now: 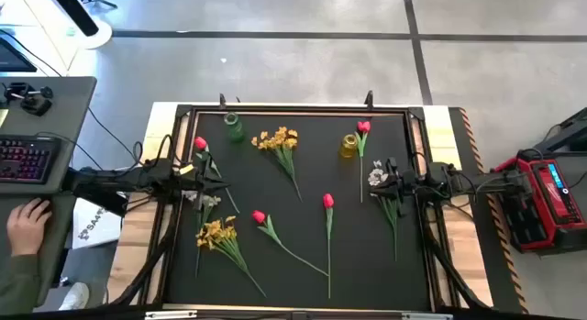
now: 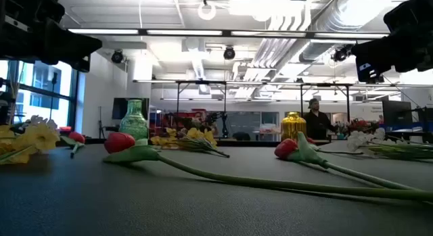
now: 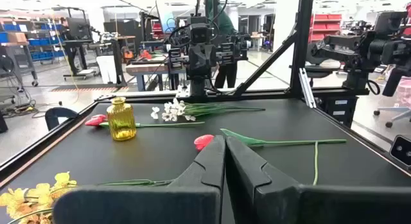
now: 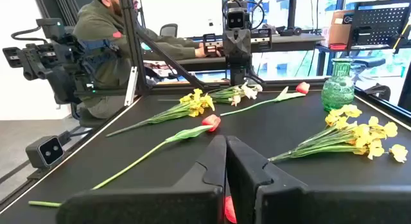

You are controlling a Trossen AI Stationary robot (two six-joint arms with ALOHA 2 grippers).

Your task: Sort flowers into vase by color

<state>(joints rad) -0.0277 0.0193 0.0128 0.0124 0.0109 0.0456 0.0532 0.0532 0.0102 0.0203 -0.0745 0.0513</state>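
Observation:
Two small vases stand near the far edge of the black mat: a green vase [image 1: 233, 127] [image 4: 338, 88] and a yellow vase [image 1: 349, 146] [image 3: 121, 119]. Loose flowers lie flat on the mat. They are red tulips [image 1: 200, 144] [image 1: 363, 127] [image 1: 259, 216] [image 1: 327, 201], yellow bunches [image 1: 278, 139] [image 1: 217, 233] and white sprigs [image 1: 377, 176] [image 1: 206, 199]. My left gripper [image 1: 223, 185] [image 3: 225, 150] hovers shut over the left side, near one white sprig. My right gripper [image 1: 385, 180] [image 4: 226, 150] hovers shut over the right side, beside the other sprig. In the low view both arms hang well above the mat.
A raised frame [image 1: 293, 109] borders the mat, with uprights at the far corners. A person sits at a desk to the left, one hand [image 1: 23, 219] near a keyboard [image 1: 23, 160]. A red device [image 1: 543, 187] stands to the right. Bare mat lies between the flowers near the near edge.

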